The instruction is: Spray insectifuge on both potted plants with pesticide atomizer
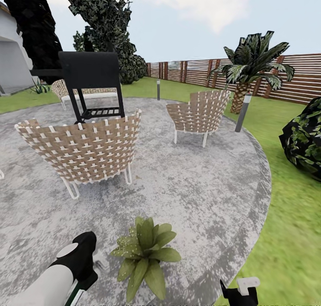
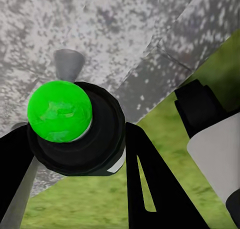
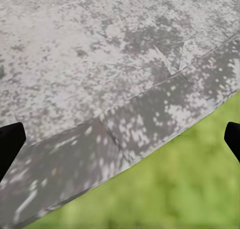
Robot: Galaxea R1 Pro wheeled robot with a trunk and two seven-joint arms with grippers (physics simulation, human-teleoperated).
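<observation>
Potted plant (image 1: 145, 252): speckled pointed-leaf rosette on mottled grey paving (image 1: 200, 194). Left tool (image 2: 80, 154) grips a green-ended dark cylinder (image 2: 75, 126); right tool (image 3: 120, 139) spread, empty.

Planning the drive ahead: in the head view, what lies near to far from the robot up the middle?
Potted plant → near wicker chair → black grill → wooden fence.

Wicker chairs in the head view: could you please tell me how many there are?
3: one nearest on the left, one mid-right by the bollard lamp, one far back behind the black grill. Others may be hidden beyond the frame.
</observation>
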